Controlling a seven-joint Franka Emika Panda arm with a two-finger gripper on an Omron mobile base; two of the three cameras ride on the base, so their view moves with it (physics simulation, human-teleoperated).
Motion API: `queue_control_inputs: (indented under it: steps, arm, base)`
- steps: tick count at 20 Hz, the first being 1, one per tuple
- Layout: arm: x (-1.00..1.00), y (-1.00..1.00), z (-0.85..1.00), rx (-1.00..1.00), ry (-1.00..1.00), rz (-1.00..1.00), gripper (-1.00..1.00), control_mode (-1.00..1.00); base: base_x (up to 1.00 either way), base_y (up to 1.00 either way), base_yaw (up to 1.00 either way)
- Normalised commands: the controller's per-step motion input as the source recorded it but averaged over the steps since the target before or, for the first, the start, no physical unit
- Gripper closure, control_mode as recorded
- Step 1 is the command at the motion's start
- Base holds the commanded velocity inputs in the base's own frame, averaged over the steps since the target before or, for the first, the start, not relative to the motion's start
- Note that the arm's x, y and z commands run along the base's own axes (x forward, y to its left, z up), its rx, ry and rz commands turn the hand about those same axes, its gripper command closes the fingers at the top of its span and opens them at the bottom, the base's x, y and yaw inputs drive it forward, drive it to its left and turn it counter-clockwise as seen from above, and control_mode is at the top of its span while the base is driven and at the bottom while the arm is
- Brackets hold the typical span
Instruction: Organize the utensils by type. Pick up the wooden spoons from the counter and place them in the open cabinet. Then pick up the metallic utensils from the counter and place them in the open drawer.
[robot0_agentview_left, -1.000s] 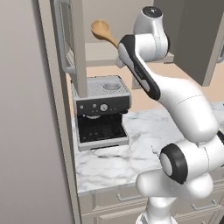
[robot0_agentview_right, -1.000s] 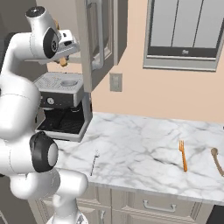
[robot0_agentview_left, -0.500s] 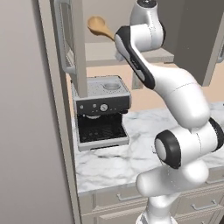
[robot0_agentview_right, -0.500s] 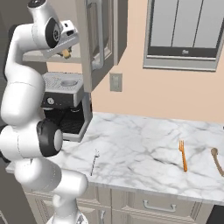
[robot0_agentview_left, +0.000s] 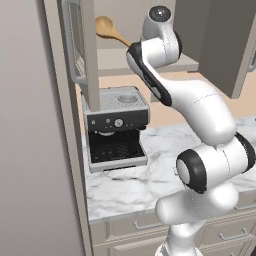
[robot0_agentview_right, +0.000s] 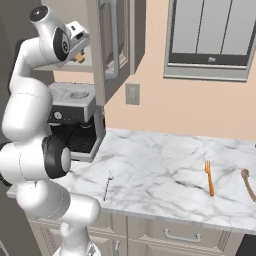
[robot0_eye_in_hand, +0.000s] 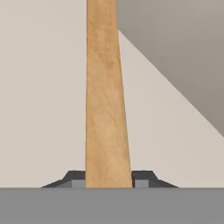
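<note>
The arm has lifted the big wooden spoon higher, up by the open cabinet. The gripper is closed on its handle. Left to right on the white marble tabletop: a coffee machine, a thin silver utensil, an orange fork, a small wooden spoon. The wall is peach.

Large wooden spoon high inside the open cabinet, above the coffee machine

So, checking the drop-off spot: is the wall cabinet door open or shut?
Open: the grey-beige panelled cabinet door stands swung out, edge toward the camera, exposing the pale inner shelf.
</note>
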Motion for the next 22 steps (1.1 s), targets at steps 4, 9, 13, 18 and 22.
queue_control_inputs:
  steps: [4, 9, 13, 18, 22]
  arm:
    - [0.39, 0.00, 0.00, -0.02, 0.00, 0.08, 1.00, -1.00]
    - [0.41, 0.00, 0.00, 0.00, 0.00, 0.07, 1.00, -1.00]
    - [0.30, 0.00, -0.04, 0.00, 0.00, 0.03, 1.00, -1.00]
    - [0.49, 0.00, -0.11, 0.00, 0.00, 0.00, 1.00, -1.00]
    - [0.46, 0.00, -0.13, 0.00, 0.00, 0.00, -1.00, -1.00]
  base:
    - [0.00, 0.00, 0.00]
    - [0.00, 0.00, 0.00]
    - [0.00, 0.00, 0.00]
    - [0.00, 0.00, 0.00]
    - [0.00, 0.00, 0.00]
